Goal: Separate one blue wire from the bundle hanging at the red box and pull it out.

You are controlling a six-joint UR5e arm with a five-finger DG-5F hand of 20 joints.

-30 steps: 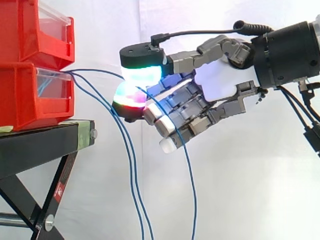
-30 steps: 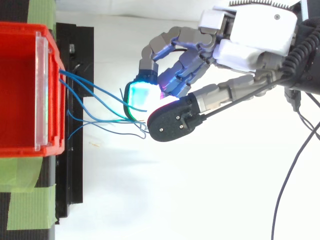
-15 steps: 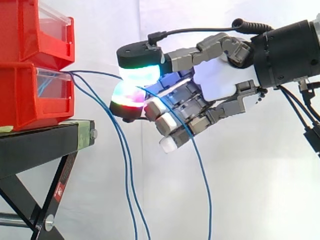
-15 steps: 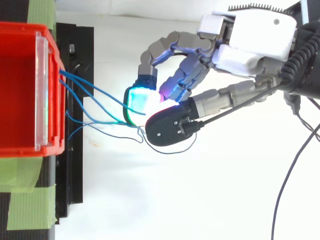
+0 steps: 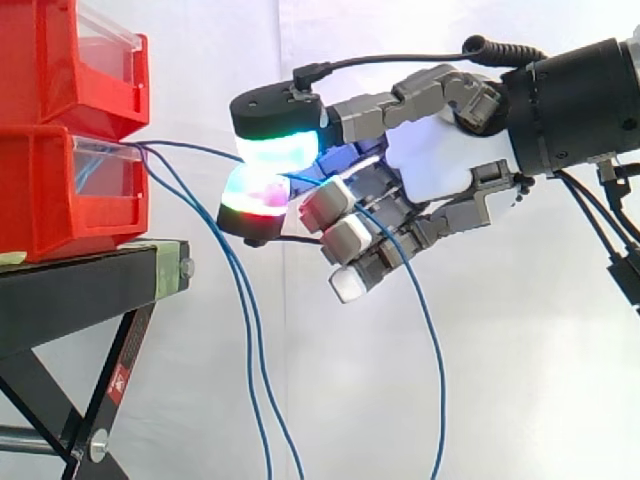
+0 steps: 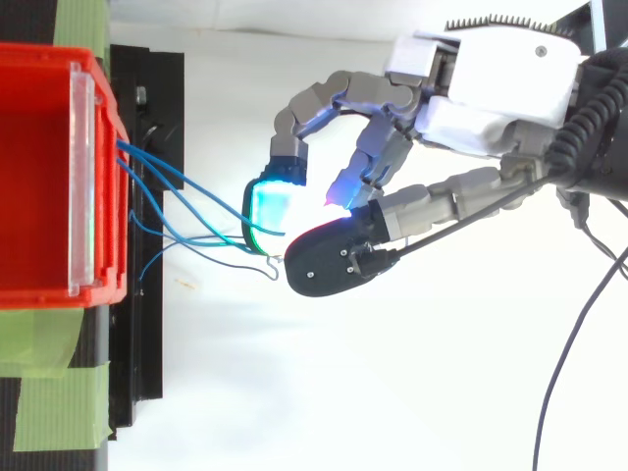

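1. The robot hand (image 5: pixel 430 170) is closed in a pinch on one blue wire (image 5: pixel 440 370), gripped between two glowing pads (image 5: pixel 275 155) just right of the lower red box (image 5: pixel 60 200).
2. From the box mouth the held wire runs almost level to the right into the pinch. It then drapes over the curled fingers and hangs down on the right. The pull should probably go right, along that line and away from the box.
3. Count:
   - Two red boxes are stacked on the bench (image 5: pixel 90 270).
   - One wire is held.
   - Two other wires (image 5: pixel 252 380) hang down left of the robot hand.
   - Seen from above, extra loops near the box leave the total unclear.
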